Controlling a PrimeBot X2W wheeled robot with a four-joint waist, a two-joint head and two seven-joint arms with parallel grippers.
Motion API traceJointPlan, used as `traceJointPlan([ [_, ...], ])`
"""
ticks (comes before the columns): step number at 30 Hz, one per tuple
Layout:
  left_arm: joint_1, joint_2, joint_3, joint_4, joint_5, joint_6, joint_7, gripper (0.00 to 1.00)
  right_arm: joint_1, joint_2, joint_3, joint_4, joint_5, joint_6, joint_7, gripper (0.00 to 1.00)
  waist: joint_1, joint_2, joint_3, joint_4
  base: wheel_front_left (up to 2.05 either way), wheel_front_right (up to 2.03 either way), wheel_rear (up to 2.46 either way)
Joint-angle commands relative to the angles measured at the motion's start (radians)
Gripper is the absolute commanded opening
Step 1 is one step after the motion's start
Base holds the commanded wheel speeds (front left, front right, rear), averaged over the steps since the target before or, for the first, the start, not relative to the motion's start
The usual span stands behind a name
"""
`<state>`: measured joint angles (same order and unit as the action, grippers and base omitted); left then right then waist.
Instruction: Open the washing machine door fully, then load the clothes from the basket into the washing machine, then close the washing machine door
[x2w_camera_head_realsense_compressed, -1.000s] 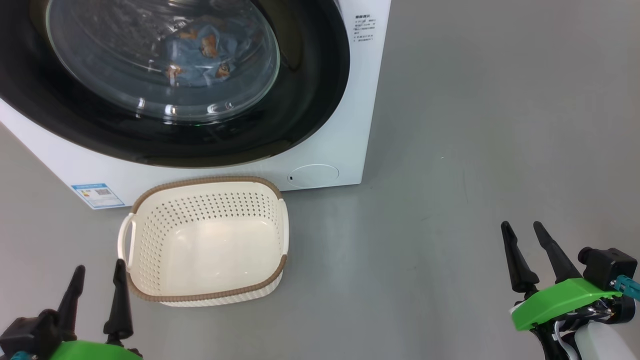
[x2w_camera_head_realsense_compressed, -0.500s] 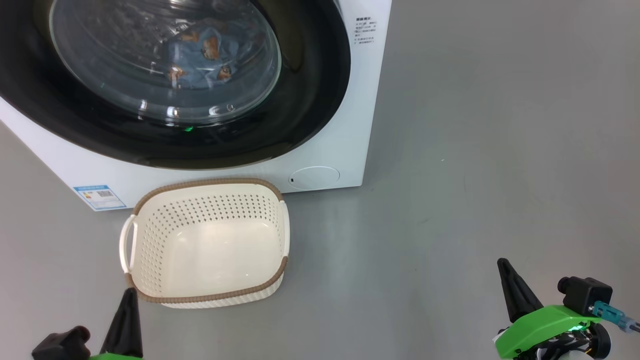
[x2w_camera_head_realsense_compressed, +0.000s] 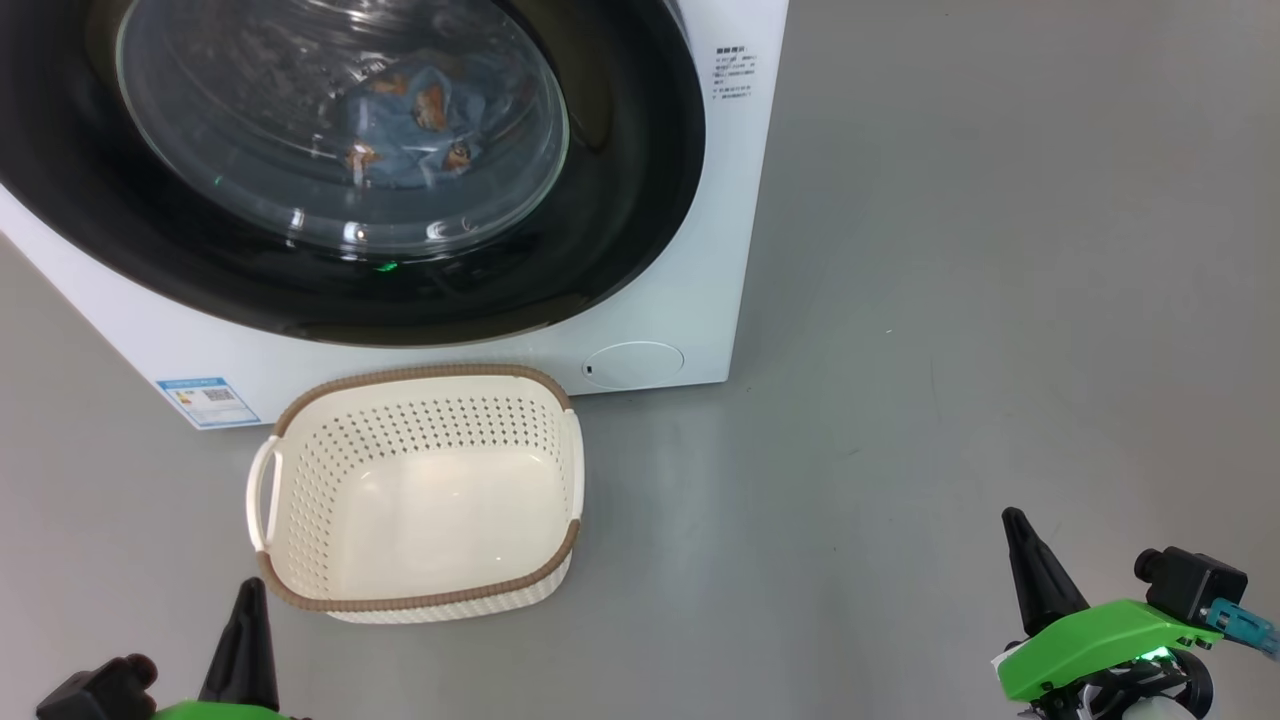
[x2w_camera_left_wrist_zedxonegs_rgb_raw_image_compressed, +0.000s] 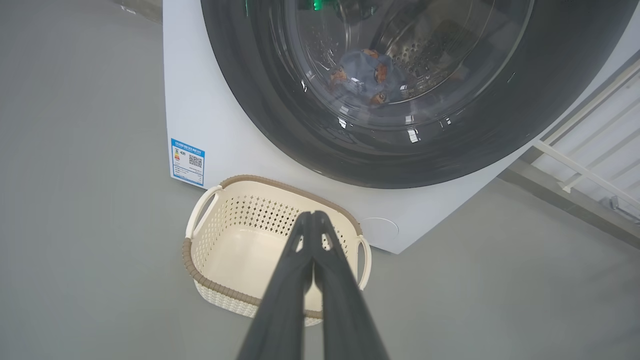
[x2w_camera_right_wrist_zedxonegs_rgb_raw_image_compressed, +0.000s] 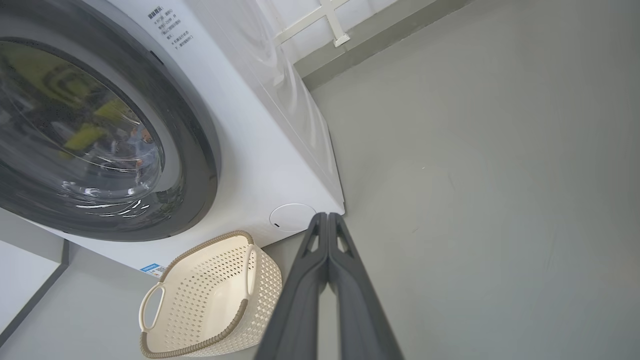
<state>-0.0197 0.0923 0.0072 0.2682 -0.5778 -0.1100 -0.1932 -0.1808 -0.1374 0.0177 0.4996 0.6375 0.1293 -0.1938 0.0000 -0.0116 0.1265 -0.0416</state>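
Your left gripper (x2w_camera_left_wrist_zedxonegs_rgb_raw_image_compressed: 313, 216): fingers clenched tip to tip, nothing between them, hanging at near left just on the near side of the basket (x2w_camera_head_realsense_compressed: 420, 374). Your right gripper (x2w_camera_right_wrist_zedxonegs_rgb_raw_image_compressed: 327, 216): fingers pressed together too, gripping nothing, at near right over the grey floor (x2w_camera_head_realsense_compressed: 950, 300), well apart from the basket. The basket sits upright on the floor, its far rim just beside the washer (x2w_camera_head_realsense_compressed: 725, 250) front, bare cream bottom showing. The door (x2w_camera_head_realsense_compressed: 620, 200) lies flat against the washer front, closed as far as you can see. The clothes (x2w_camera_head_realsense_compressed: 420, 125), blue with orange prints, lie in the drum behind the door glass. A blue label (x2w_camera_head_realsense_compressed: 208, 398) sits on the washer's lower left corner, just left of the basket's far rim.
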Motion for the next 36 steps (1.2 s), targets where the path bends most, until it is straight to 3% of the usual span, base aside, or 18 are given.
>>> traceJointPlan([
  [1, -0.024, 0.010, 0.017, -0.032, -0.027, 0.006, 0.005, 0.00, -0.009, -0.007, -0.006, -0.030, 0.031, 0.000, 0.005, 0.00, 0.0000, -0.0007, -0.001, 0.001, 0.00, 0.00, 0.00],
  [36, -0.047, -0.008, 0.048, -0.066, -0.370, 0.035, 0.108, 0.00, 0.006, 0.018, -0.041, -0.096, 0.359, 0.001, 0.102, 0.00, 0.0000, -0.0010, -0.041, 0.015, 0.00, 0.00, 0.00],
])
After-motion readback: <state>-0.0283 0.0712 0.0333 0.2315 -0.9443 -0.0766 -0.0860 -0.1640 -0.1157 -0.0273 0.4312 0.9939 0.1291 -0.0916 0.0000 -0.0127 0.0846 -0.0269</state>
